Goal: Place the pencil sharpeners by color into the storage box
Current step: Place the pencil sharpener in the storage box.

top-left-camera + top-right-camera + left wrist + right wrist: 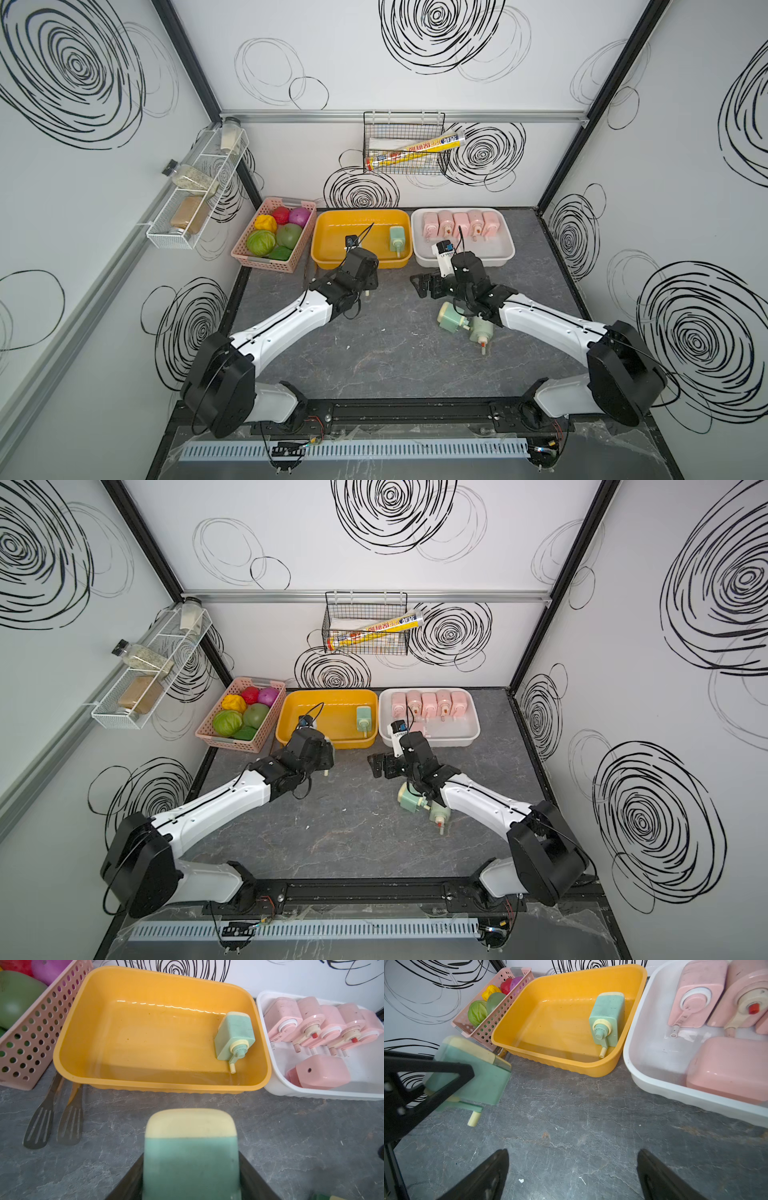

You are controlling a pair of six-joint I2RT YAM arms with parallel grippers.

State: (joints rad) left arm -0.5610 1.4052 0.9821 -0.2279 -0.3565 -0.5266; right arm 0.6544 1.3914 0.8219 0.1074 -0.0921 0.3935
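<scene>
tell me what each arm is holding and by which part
Left jaws clamp a green sharpener across the two sides of its green body, cream end sticking out. Right jaws are open and hold nothing.

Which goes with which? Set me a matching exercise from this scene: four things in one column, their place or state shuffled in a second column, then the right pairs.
Column A
1. pink sharpeners
2. toy vegetables
3. right gripper
4. left gripper

Column B
a. shut on a green sharpener
b. in the pink basket
c. in the white box
d. open, holding nothing

Pairs: 1-c, 2-b, 3-d, 4-a
</scene>
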